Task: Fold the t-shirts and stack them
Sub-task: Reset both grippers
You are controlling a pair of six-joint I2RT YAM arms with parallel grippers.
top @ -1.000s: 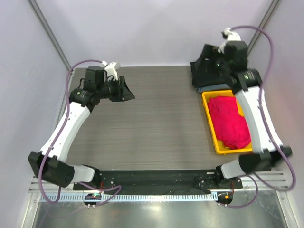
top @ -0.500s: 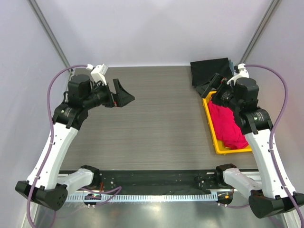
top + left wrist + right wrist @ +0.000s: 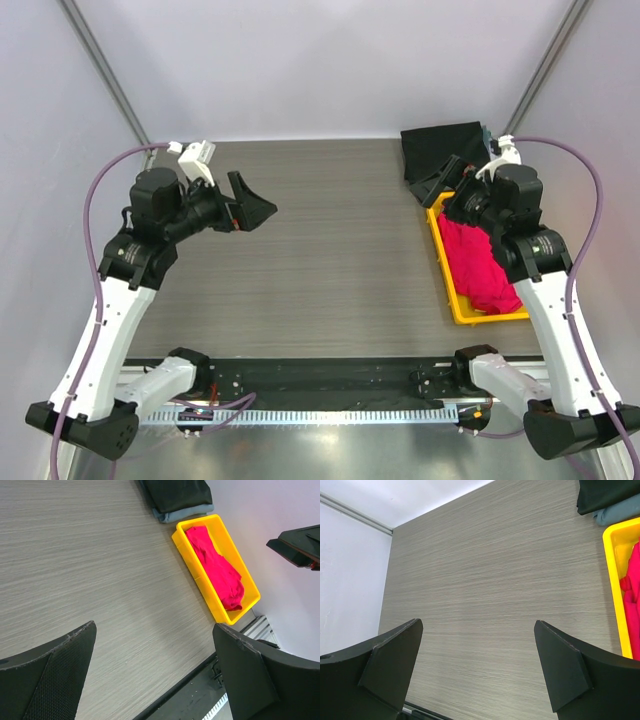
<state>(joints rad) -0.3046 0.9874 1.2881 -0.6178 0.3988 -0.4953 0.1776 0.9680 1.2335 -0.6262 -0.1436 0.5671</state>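
Note:
A folded black t-shirt (image 3: pixel 440 145) lies at the table's back right corner, on top of a slate grey-blue t-shirt (image 3: pixel 181 515) whose edge shows beneath it. A crumpled magenta-red t-shirt (image 3: pixel 485 275) fills the yellow tray (image 3: pixel 447 285) just in front of that stack. My left gripper (image 3: pixel 252 205) hovers open above the left side of the table, holding nothing. Above the tray's far end my right gripper (image 3: pixel 445 182) is also open with nothing in it. In the wrist views the left gripper (image 3: pixel 154 626) and the right gripper (image 3: pixel 478 622) show only bare table between their fingers.
Pale walls close in the grey wood-grain table (image 3: pixel 330 250) on three sides. A black rail (image 3: pixel 320 375) with the arm bases runs along the near edge. The tray stands against the right edge.
My right arm has pulled back from over the black t-shirt to the tray's far end. My left gripper has opened wide and drawn slightly left.

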